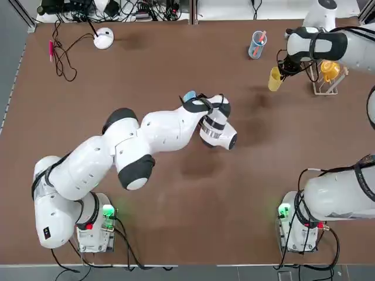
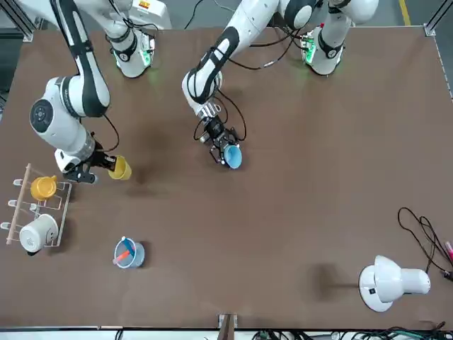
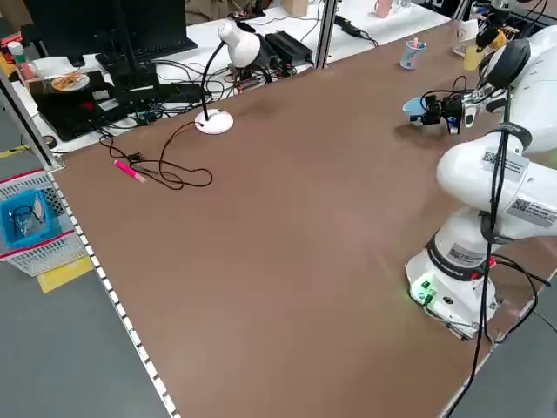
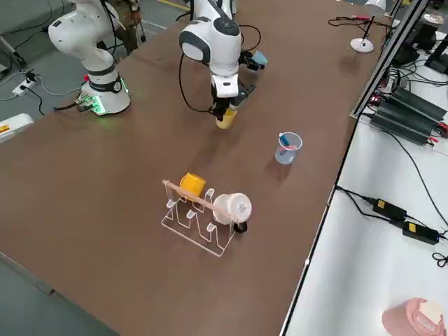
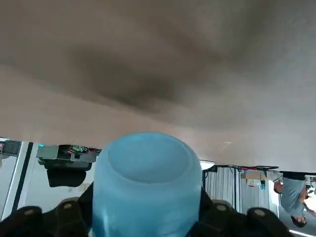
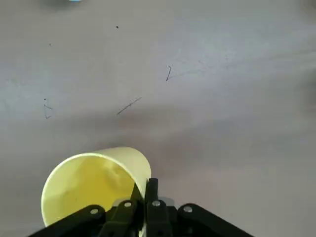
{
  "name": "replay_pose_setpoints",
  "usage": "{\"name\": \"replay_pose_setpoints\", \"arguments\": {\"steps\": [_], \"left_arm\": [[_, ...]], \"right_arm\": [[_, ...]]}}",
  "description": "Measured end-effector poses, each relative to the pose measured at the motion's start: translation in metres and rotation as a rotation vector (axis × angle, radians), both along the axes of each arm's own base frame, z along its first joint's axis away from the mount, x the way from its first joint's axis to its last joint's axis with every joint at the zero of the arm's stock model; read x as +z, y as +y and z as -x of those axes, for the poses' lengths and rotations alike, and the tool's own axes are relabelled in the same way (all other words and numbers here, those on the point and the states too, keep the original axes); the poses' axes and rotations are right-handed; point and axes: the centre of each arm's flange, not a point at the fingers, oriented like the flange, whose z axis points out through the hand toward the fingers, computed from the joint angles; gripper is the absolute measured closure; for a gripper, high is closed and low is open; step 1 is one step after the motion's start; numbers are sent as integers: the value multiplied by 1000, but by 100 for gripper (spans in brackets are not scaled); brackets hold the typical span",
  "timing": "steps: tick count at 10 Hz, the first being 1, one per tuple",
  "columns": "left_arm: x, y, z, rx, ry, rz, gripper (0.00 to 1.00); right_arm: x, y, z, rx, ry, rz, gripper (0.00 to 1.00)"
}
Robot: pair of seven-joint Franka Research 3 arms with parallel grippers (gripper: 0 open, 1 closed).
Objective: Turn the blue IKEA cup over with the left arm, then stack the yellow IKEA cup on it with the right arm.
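Nearest to us, at the bases' edge of the brown desk (image 1: pixel 176 234), we see the left arm (image 1: pixel 117 152) stretched forward and across toward the desk's middle. Its left pincer (image 2: pixel 221 147) holds the blue IKEA cup (image 2: pixel 233 156) between its fingers; in the left wrist view the cup (image 5: pixel 147 182) shows its closed bottom facing toward the camera, the fingers dark on both sides of it. We cannot tell whether the cup rests on the desk or hangs just above it, nor how firmly the fingers press. Farther off, on the right side, the right arm (image 1: pixel 328 44) bends over the far part of the desk, and its right pincer (image 6: pixel 148 207) is clamped together on the rim of the yellow IKEA cup (image 6: pixel 94 185), one finger inside the wall and one outside, mouth toward the wrist camera. In the top view that cup (image 1: pixel 275 79) is held well apart from the blue one. Just beside it stands a clear rack (image 4: pixel 199 217) bearing an orange-yellow mug (image 4: pixel 190 185) and a white mug (image 4: pixel 232 208). Beyond, a clear blue tumbler (image 1: pixel 257 44) with pink sticks stands near the far edge, and far to the left a white desk lamp (image 1: pixel 103 38) with a looping black cable (image 1: pixel 64 61).
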Motion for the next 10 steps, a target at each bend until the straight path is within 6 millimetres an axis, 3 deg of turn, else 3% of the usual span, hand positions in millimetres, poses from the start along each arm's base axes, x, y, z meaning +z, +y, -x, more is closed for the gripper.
{"name": "replay_pose_setpoints", "arguments": {"steps": [2,7,10], "left_arm": [[2,-1,0,1,-3,5,19],[3,-2,-1,7,-14,21,15],[5,-3,-2,14,-25,34,1]], "right_arm": [[1,0,0,0,-1,0,95],[1,0,-1,0,-1,0,95],[2,0,-1,0,-2,0,95]]}}
